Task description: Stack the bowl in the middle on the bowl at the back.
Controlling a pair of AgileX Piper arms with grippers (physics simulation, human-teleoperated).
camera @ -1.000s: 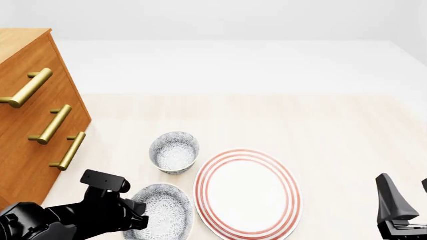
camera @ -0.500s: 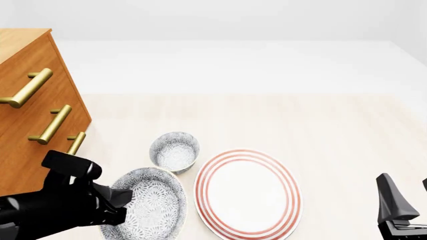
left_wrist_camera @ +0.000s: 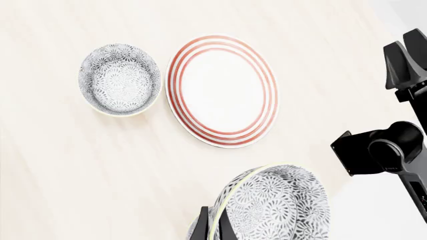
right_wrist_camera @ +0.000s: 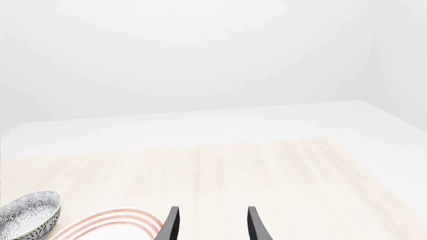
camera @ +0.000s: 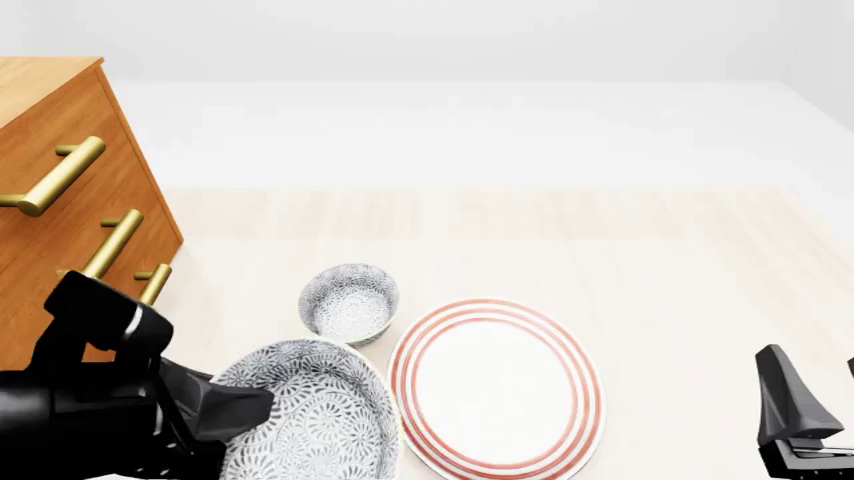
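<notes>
The bowl in the middle (camera: 318,412), wide and grey-speckled with a cream rim, hangs tilted above the table's front left. My left gripper (camera: 248,402) is shut on its left rim; the left wrist view shows the fingers (left_wrist_camera: 215,226) pinching the rim of this bowl (left_wrist_camera: 277,205). The bowl at the back (camera: 350,303), narrower and deeper, stands on the table just behind it, apart from it, and also shows in the left wrist view (left_wrist_camera: 120,80). My right gripper (camera: 811,392) is open and holds nothing at the front right (right_wrist_camera: 212,222).
A large red-ringed white plate (camera: 497,385) lies right of both bowls. A wooden drawer cabinet (camera: 67,230) with brass handles stands at the left edge. A speckled bowl (right_wrist_camera: 27,215) shows at the edge of the right wrist view; which one I cannot tell.
My left gripper has lifted the wide bowl off the table; it has risen toward the camera and shifted slightly right. The right arm has not moved.
</notes>
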